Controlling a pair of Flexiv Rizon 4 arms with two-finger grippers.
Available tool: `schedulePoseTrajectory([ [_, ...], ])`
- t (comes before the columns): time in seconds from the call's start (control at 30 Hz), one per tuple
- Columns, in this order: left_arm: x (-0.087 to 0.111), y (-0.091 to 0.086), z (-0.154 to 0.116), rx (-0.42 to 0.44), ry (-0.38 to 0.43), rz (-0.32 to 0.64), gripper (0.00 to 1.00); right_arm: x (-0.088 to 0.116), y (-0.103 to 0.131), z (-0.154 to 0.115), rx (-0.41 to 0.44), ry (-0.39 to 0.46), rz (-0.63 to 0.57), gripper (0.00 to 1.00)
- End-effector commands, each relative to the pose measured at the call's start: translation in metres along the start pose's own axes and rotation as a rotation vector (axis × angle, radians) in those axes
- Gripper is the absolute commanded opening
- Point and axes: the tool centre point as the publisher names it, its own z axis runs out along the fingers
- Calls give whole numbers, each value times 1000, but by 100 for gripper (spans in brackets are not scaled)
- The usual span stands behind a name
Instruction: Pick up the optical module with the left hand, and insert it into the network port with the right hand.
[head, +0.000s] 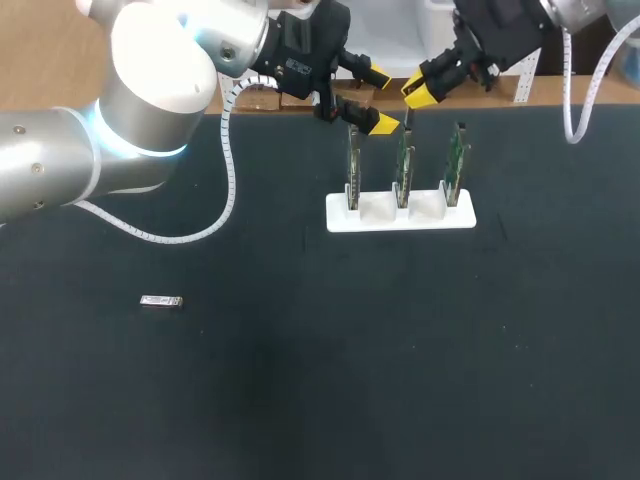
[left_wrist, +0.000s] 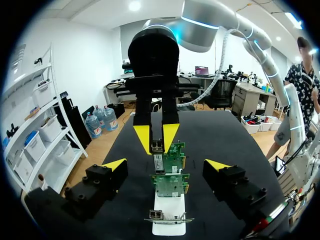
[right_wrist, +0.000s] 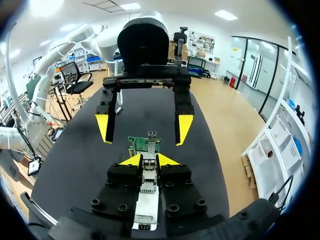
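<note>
Metal optical module (right_wrist: 148, 177) in right pincer (right_wrist: 149, 161)

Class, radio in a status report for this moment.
Left gripper open, empty. Right gripper shut on optical module over middle network card. Second module loose on table; nothing in the way.

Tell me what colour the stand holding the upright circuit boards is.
White. The stand shows best in the head view, against the dark table.

Three upright green circuit boards (head: 352, 165) in one white plastic holder (head: 400, 216); two small silver metal optical modules (head: 160, 300), one far left of the holder, one above it.
</note>
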Motion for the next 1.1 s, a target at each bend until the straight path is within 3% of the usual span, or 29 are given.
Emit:
schedulePoseTrajectory([
  [0.03, -2, 1, 0, 1, 9, -4, 100, 0, -5, 0, -9, 2, 3, 0],
  [1.1, -2, 1, 0, 1, 9, -4, 100, 6, 1, 5, -14, 11, 32, 0],
])
